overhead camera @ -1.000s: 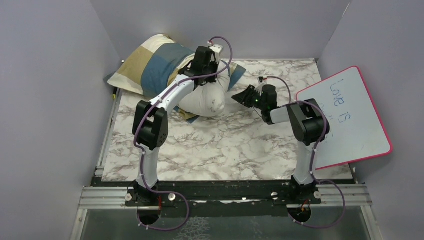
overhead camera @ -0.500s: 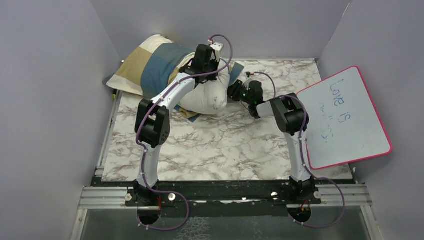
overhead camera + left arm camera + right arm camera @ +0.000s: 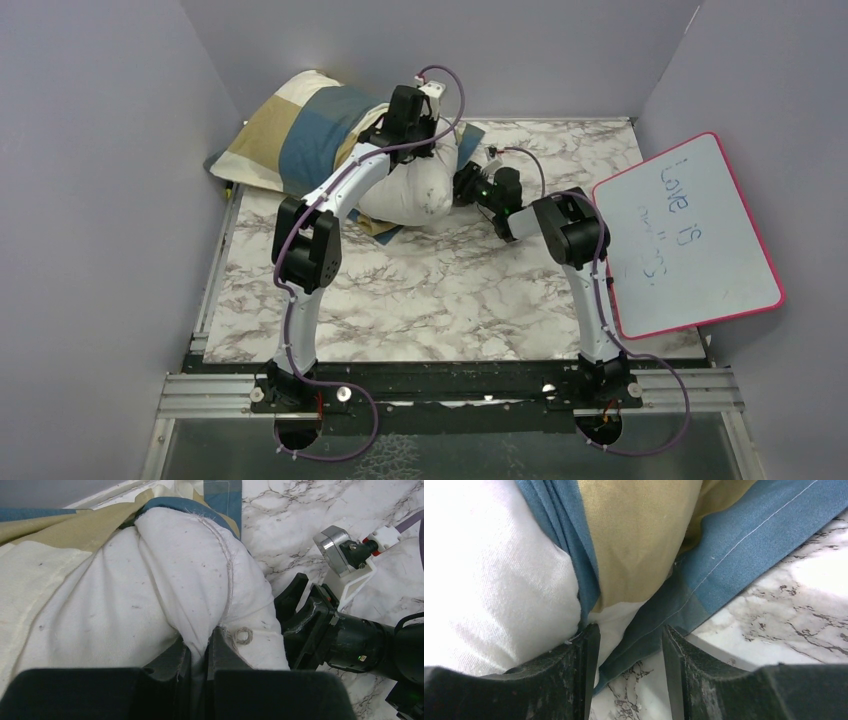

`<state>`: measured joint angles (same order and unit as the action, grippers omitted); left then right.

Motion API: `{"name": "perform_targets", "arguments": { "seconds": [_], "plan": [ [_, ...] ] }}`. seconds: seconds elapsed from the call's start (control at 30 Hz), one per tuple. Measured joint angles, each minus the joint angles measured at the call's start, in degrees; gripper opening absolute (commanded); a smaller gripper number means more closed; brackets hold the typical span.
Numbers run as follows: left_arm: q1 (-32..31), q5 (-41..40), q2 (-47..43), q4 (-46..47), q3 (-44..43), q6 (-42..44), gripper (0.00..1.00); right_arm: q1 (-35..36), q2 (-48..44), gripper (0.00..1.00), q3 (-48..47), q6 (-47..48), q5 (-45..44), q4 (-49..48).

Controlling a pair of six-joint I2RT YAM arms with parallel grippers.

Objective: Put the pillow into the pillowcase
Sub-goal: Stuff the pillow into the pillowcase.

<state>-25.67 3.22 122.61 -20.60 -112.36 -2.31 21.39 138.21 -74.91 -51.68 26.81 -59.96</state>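
With the pillow (image 3: 415, 195) half inside the pillowcase (image 3: 300, 125) at the far left corner of the table (image 3: 450, 290), the left gripper (image 3: 199, 650) pinching a pillow fold and the right gripper (image 3: 630, 635) parted, empty, astride the case's edge, best to close on 1 edge layer before pushing.

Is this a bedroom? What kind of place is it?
Probably not a bedroom: it looks like a robot testing booth. Plain grey walls box in a marble-look table, and two robot arms are bolted to a metal rail at its edge.
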Motion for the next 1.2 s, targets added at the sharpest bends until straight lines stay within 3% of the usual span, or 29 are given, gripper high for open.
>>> {"name": "perform_targets", "arguments": {
  "seconds": [0.13,0.2,0.33,0.37,0.5,0.6,0.8,0.97,1.0,1.03,1.13,1.2],
  "plan": [
    [0.2,0.0,0.0,-0.1,-0.1,0.0,0.0,0.1,0.4,0.56,-0.4,-0.3,0.0,0.0],
    [0.2,0.0,0.0,0.0,-0.1,-0.2,0.0,0.1,1.6,0.5,-2.2,-0.9,0.0,-0.2],
    [0.6,-0.1,0.0,0.6,0.0,-0.5,0.0,0.6,5.0,0.05,-7.0,-2.8,0.8,-1.2],
    [0.7,-0.2,0.0,0.7,0.1,-0.7,0.0,0.8,5.6,0.01,-7.7,-3.3,1.1,-1.9],
    [0.9,-1.1,0.0,1.3,1.0,-1.2,0.0,1.8,5.7,0.0,-7.6,-3.5,1.6,-3.7],
    [0.9,-1.5,-0.3,2.7,2.8,-1.9,0.0,1.6,2.6,0.0,-1.7,-2.3,1.7,-4.9],
    [1.2,-0.6,-1.5,6.4,7.1,-5.4,0.0,0.4,-10.8,0.0,16.5,0.3,4.2,-8.4],
    [2.2,2.7,-4.7,9.0,11.5,-10.3,0.0,0.1,-22.9,0.0,26.3,3.0,6.0,-11.2],
    [2.4,3.7,-5.2,9.2,12.0,-11.5,0.03,0.1,-24.7,0.0,27.6,3.6,6.0,-11.6],
    [2.5,4.2,-5.3,9.3,12.1,-12.0,0.13,0.2,-26.2,0.03,28.5,4.0,5.9,-11.5],
    [2.6,4.4,-5.4,9.0,12.1,-11.8,0.52,0.1,-27.9,0.24,29.9,4.2,5.6,-11.0],
    [2.5,4.1,-5.4,8.8,12.1,-11.6,0.65,0.0,-27.9,0.31,31.3,3.5,5.4,-10.8]
  ]
}}
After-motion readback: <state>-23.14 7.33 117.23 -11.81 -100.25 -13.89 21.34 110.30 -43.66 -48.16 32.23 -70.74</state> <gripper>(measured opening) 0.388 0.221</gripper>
